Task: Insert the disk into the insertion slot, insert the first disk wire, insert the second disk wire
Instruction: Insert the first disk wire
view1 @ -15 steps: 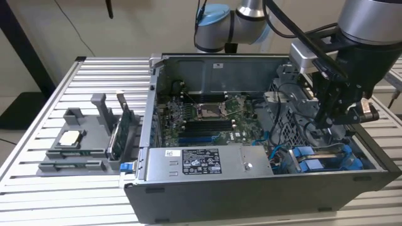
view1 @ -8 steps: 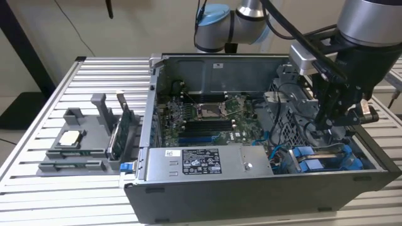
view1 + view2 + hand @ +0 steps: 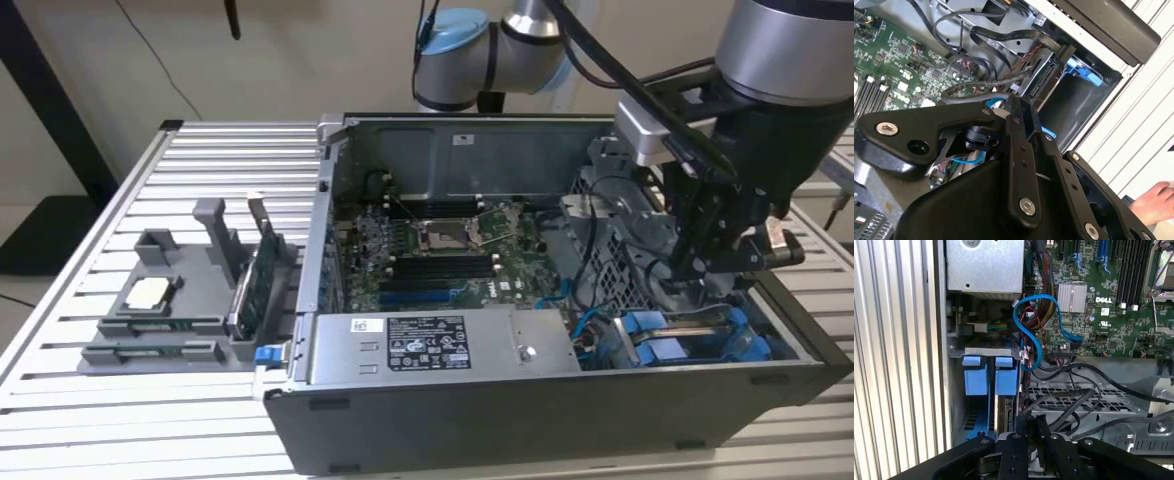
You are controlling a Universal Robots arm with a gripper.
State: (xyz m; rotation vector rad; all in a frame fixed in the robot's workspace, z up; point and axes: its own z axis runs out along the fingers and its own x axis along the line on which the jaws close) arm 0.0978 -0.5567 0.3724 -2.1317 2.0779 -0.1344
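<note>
Gripper (image 3: 694,272) hangs inside the open computer case (image 3: 441,150) at the exterior view's right, its fingers (image 3: 1029,435) pressed close together among black cables (image 3: 1009,36). Whether they pinch one is hard to make out, since the black wrist body hides the tips. Just below the gripper sits the insertion slot (image 3: 694,338), its blue fittings showing and its inside in shadow. A green circuit card (image 3: 268,348) seems to stand on edge in a grey holder (image 3: 174,255) at the exterior view's left, outside the case. Motherboard (image 3: 441,250) and grey power-supply box (image 3: 441,345) occupy the middle. A person's hand (image 3: 1154,202) is cut off at the frame edge in the second wrist view.
</note>
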